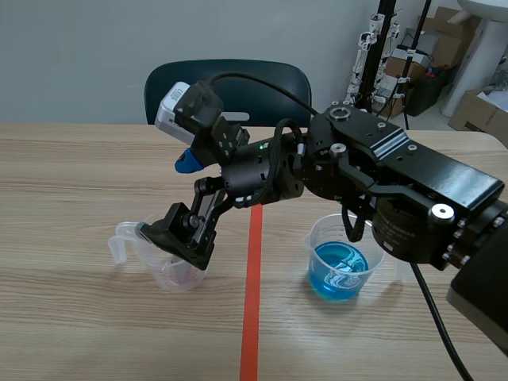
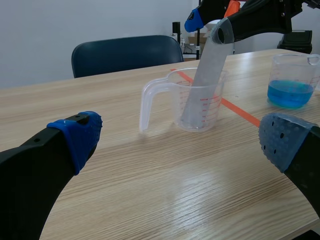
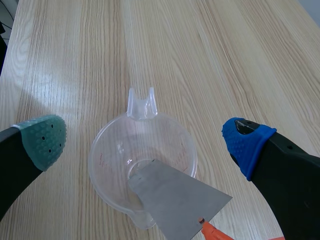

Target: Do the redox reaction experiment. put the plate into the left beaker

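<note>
The left beaker (image 1: 171, 268) is a clear measuring cup with a handle, standing left of the tape line. A grey metal plate (image 2: 207, 70) stands inside it, leaning on the rim, its foot on the beaker's bottom. My right gripper (image 1: 165, 197) reaches across from the right and hangs just over this beaker (image 3: 142, 150). It is open, its pads wide apart on either side of the plate (image 3: 175, 200). My left gripper (image 2: 182, 140) is open and low over the table, with the beaker (image 2: 200, 102) well ahead of it.
A second beaker (image 1: 341, 262) with blue liquid stands right of the orange tape line (image 1: 252, 309), under the right arm. A dark blue chair (image 1: 230, 87) stands behind the table's far edge. Boxes and stands fill the back right corner.
</note>
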